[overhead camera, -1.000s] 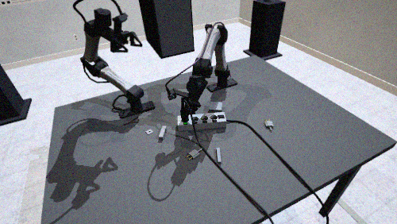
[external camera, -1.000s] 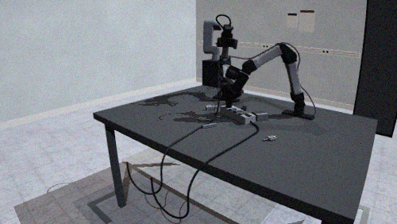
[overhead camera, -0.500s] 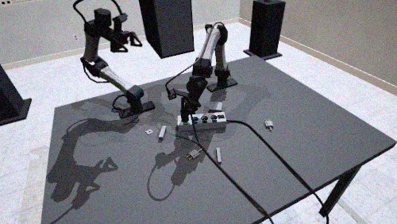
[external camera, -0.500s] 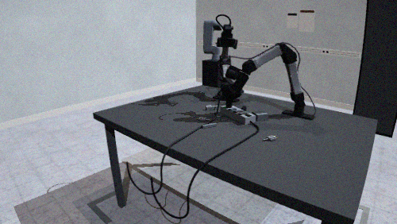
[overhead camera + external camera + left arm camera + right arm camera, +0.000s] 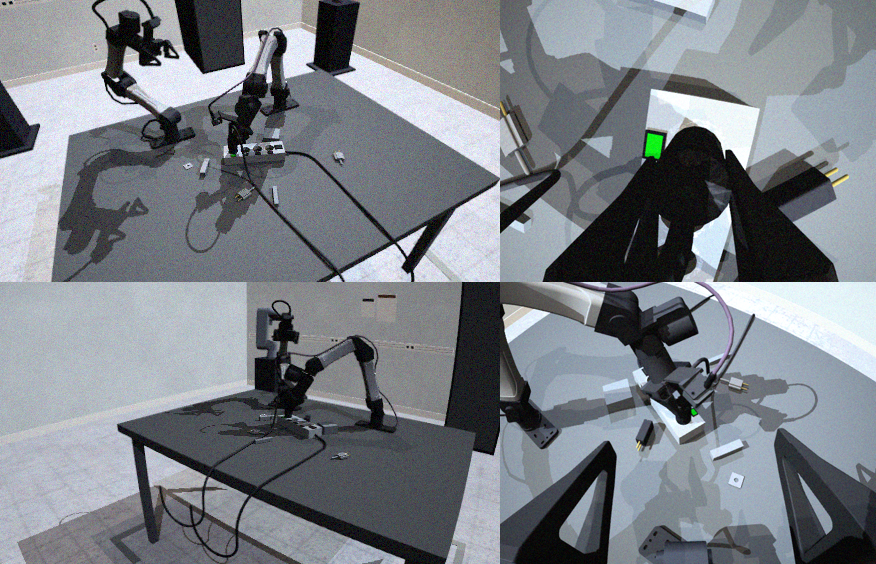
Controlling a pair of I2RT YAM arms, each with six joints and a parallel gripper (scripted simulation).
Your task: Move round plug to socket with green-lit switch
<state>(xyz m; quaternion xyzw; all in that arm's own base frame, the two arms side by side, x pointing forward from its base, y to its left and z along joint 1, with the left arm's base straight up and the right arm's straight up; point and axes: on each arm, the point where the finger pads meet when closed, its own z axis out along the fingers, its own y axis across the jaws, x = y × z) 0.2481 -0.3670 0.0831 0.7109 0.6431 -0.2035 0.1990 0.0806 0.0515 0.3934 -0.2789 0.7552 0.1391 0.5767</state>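
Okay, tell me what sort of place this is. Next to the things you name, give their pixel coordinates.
Probably a robotics lab or test room: two robot arms at a table (image 5: pixel 390 185) (image 5: pixel 400 492), a power strip (image 5: pixel 257 158) (image 5: pixel 691 433) between loose plugs, and dark pedestals (image 5: pixel 212 35) on a pale tiled floor (image 5: pixel 30 200) (image 5: pixel 65 482).

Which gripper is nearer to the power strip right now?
The left gripper: it is right over the green-switch end of the strip, fingers around the round plug. The right gripper hangs well off to one side.
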